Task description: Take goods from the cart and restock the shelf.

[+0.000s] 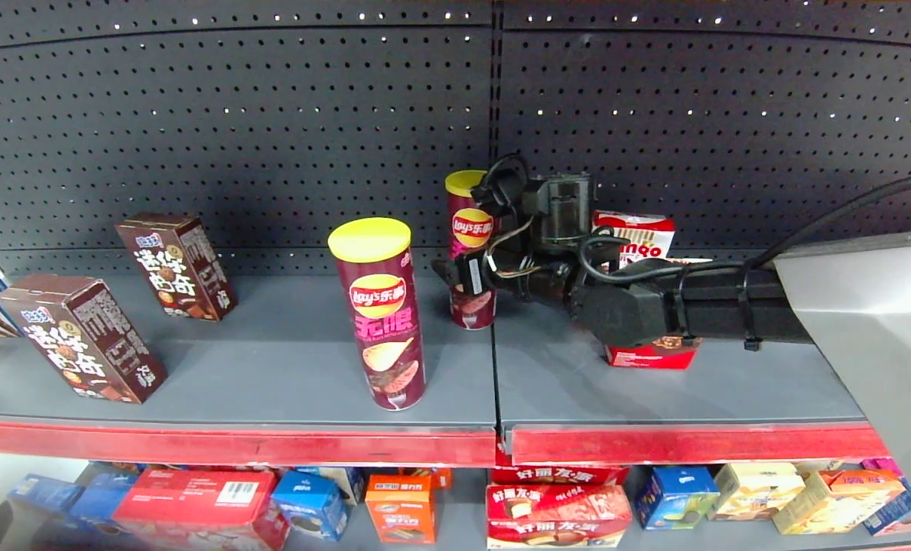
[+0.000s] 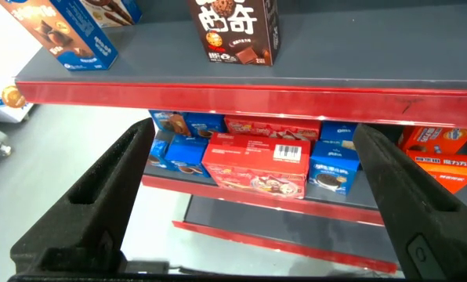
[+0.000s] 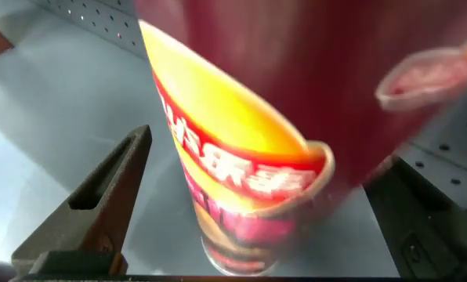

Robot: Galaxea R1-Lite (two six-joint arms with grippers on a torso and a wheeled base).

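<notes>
Two maroon chip cans with yellow lids stand upright on the grey shelf (image 1: 271,360). One can (image 1: 382,314) is near the front edge, the other can (image 1: 470,229) stands further back. My right gripper (image 1: 466,287) is at the rear can's lower half. In the right wrist view this can (image 3: 249,180) sits between the fingers of the right gripper (image 3: 269,153), which stand apart from it with a gap on each side, open. My left gripper (image 2: 255,133) hangs open and empty below the shelf's red front edge (image 2: 249,102).
Two brown cookie boxes (image 1: 180,264) (image 1: 80,337) stand at the shelf's left. A red-and-white box (image 1: 639,233) and a red box (image 1: 650,353) lie behind and under my right arm. The lower shelf holds several red, blue and orange boxes (image 1: 195,501). A pegboard wall (image 1: 271,115) backs the shelf.
</notes>
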